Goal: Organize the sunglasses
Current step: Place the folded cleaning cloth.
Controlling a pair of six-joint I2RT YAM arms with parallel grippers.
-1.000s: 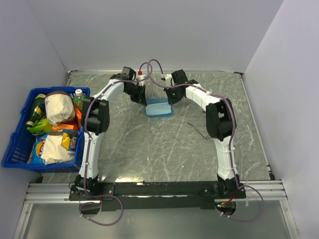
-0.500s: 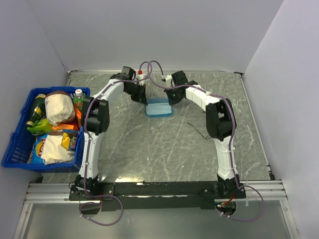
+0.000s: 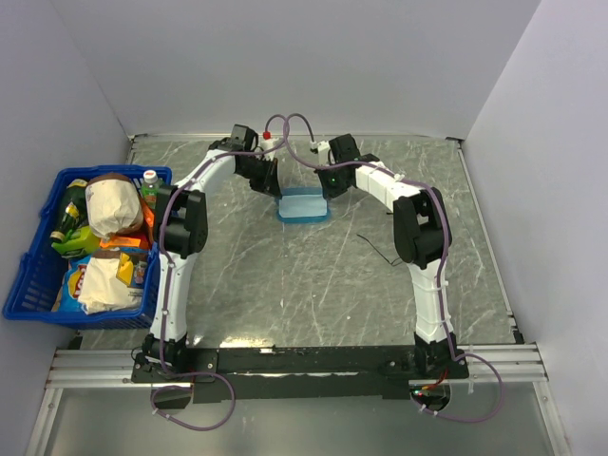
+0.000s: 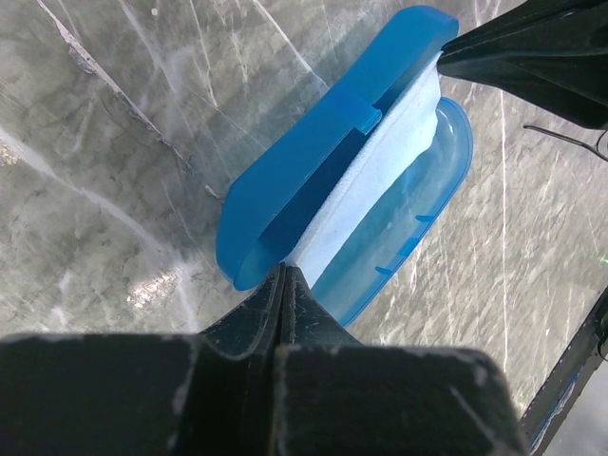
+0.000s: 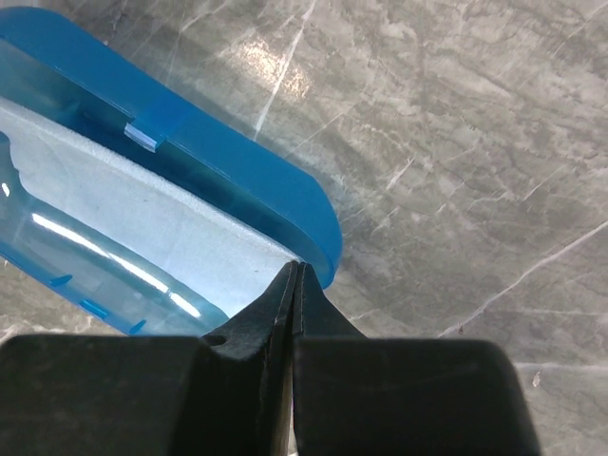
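Observation:
The blue translucent case (image 3: 304,213) lies open at the back middle of the table. The light-blue cloth (image 4: 380,171) is stretched across it, between lid and base. My left gripper (image 4: 285,272) is shut on the cloth's left corner, at the case's left end (image 3: 278,190). My right gripper (image 5: 296,268) is shut on the cloth's right corner (image 5: 142,214), at the case's right end (image 3: 324,194). The sunglasses (image 3: 376,249), a thin black wire frame, lie on the table to the right of the case, apart from both grippers.
A blue basket (image 3: 33,275) full of bottles and snack bags stands at the left edge. White walls close in the back and both sides. The marbled grey table (image 3: 285,285) spreads in front of the case.
My left wrist has shifted slightly up and back. The case, the cloth and the sunglasses have stayed in place.

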